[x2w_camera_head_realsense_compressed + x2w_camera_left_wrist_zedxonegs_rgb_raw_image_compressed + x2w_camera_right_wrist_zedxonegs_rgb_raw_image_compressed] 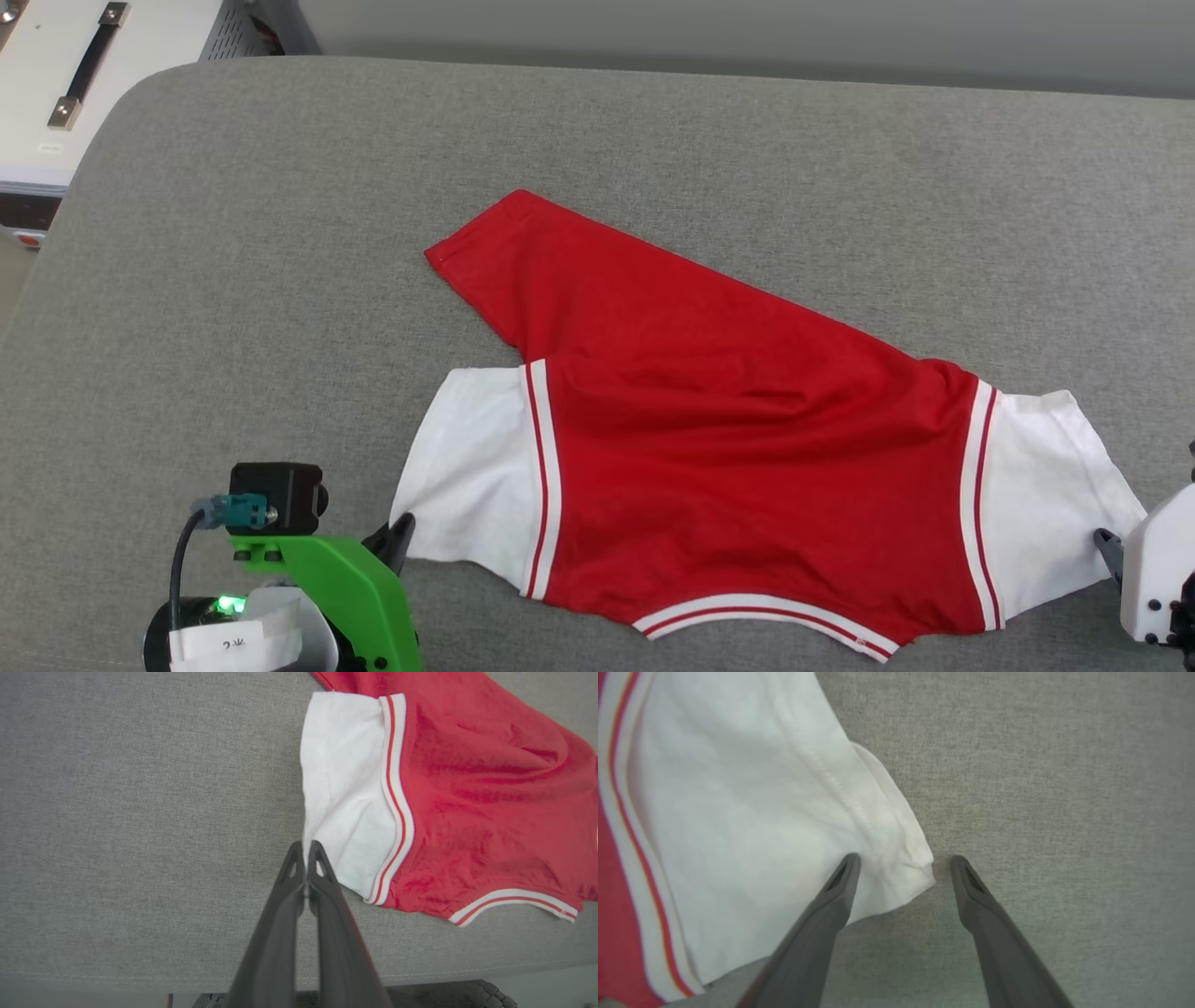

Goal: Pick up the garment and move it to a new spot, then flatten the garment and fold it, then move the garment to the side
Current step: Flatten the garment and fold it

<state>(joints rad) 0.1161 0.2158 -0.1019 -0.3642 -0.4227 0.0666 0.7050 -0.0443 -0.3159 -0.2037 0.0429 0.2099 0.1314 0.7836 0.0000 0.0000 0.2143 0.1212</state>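
— Nearest?
— Left gripper (306, 847): dark fingers pressed together, pinching the left sleeve (345, 788) at its edge. Right gripper (903, 863) spread, straddling the right sleeve (738, 812) corner.
— Beyond?
— Garment (747, 448) lying spread on the worktop (280, 233): smooth red body, faintly wrinkled, white sleeves, ribbed red-white striped trim. Grey woven cover, rounded corner.
— Writing?
— White tag (238, 644) by the green bracket (345, 588), marks too small to read. Farthest, a white case (149, 84), black handle (89, 61).
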